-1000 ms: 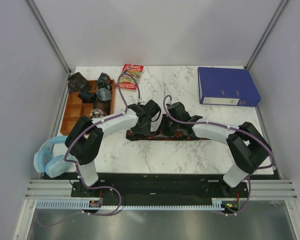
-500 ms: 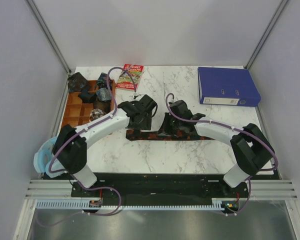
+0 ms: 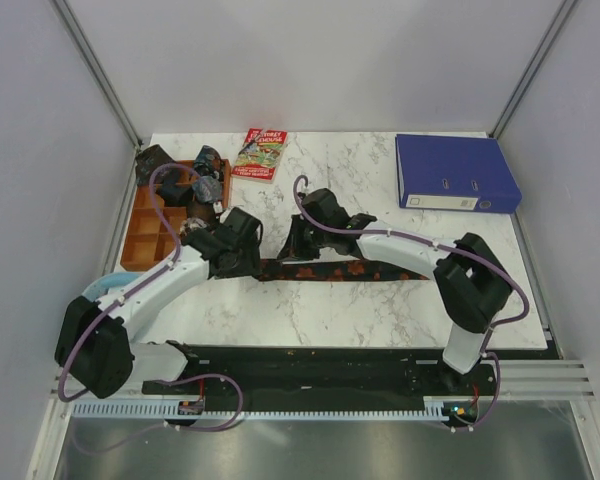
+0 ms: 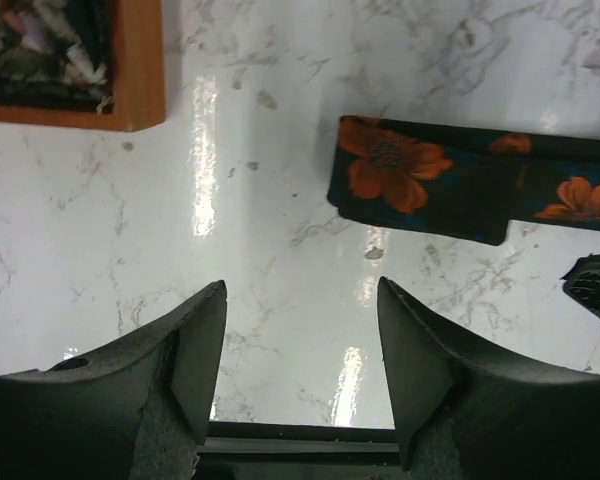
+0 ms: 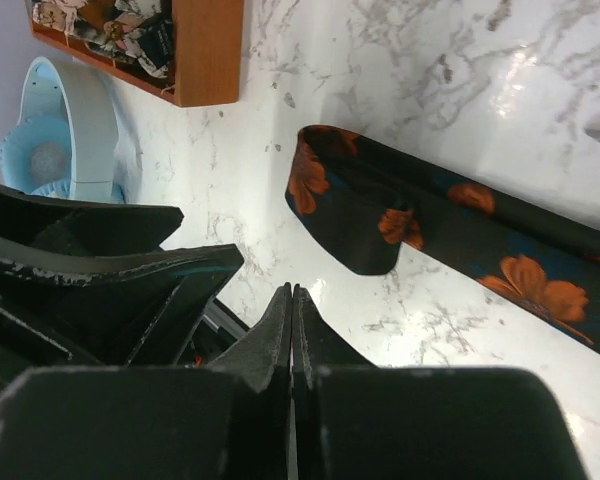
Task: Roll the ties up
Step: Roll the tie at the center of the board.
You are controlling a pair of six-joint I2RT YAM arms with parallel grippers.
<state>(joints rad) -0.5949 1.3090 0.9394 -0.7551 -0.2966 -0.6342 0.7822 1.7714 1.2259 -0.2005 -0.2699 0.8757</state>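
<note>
Now, tie (image 3: pixel 330 271) flat across mid-bench (image 3: pixel 320 315), its left end folded over, left claw (image 4: pixel 302 295) open and empty above bare marble between tray (image 4: pixel 135 60) corner and tie end, right claw (image 5: pixel 292 292) shut, empty, beside the fold.

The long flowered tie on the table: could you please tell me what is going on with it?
The long black tie with orange flowers lies flat on the marble table, held by neither arm. The left gripper hangs open near its folded-over end; the right gripper is shut and empty beside it. Small dark rolled ties sit in the wooden tray.
</note>
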